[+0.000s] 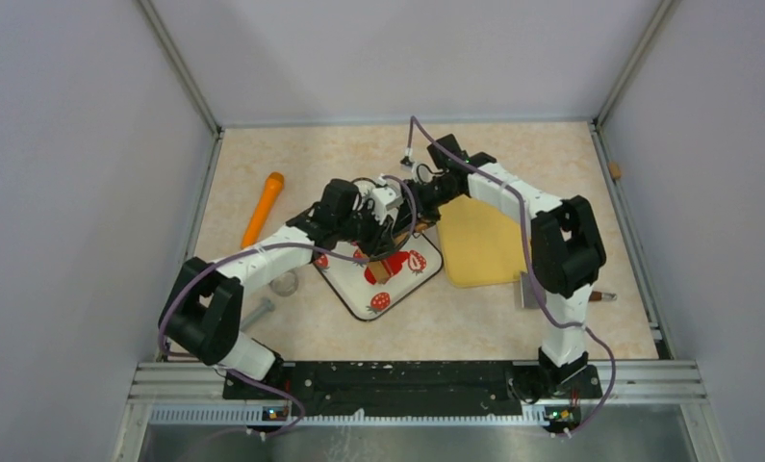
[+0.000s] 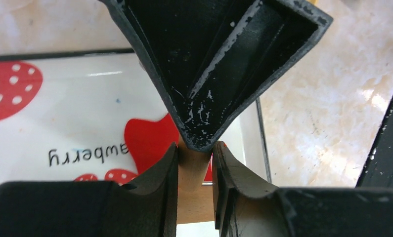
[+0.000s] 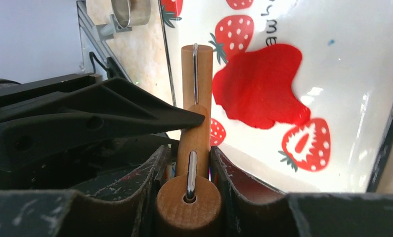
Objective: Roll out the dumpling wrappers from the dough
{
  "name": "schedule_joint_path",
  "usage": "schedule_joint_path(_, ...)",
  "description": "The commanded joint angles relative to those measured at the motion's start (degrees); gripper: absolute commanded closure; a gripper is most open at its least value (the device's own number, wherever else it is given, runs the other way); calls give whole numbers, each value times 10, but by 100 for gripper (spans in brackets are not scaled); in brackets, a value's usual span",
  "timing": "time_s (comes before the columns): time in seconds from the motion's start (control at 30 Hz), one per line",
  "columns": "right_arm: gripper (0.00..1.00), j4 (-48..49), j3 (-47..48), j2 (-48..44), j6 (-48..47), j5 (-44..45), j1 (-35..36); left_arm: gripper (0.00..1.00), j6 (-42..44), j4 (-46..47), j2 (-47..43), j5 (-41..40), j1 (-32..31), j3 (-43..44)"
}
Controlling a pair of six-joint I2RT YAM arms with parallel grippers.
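The dough (image 3: 258, 86) lies as a flattened, ragged red blob on the white strawberry-printed tray (image 3: 342, 54), just ahead of the jaws of the right gripper (image 3: 191, 150) and off to their right. Those jaws are closed on the wooden roller (image 3: 196, 133): its handle is clamped between them and its barrel reaches forward beside the dough's edge. Whether wood meets dough, I cannot tell. The left gripper (image 2: 195, 148) also pinches the roller's wood between its jaws, and one of its fingers (image 3: 135, 108) touches the handle just ahead of the right jaws. A metal ring (image 3: 130, 12) sits off the tray, beyond them and to their left.
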Motion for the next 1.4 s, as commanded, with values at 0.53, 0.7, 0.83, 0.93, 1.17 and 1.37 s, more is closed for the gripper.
schedule_joint_path(0.53,100,62,-43,36,-101,84,21,100,-4,124,37,33,-40,-49)
schedule_joint_path(0.7,100,69,-49,47,-91,84,41,100,-10,118,17,32,-35,-73)
schedule_joint_path(0.83,100,70,-43,55,-87,83,49,100,-15,114,5,32,-29,-85)
schedule_joint_path(0.93,100,70,-32,55,-79,77,53,100,-17,100,-10,35,-26,-87)
schedule_joint_path(1.17,100,59,32,14,-73,49,54,68,58,76,-107,47,-32,-85)
schedule_joint_path(1.37,100,54,-8,-18,-65,37,43,45,213,162,-146,47,-38,-164)
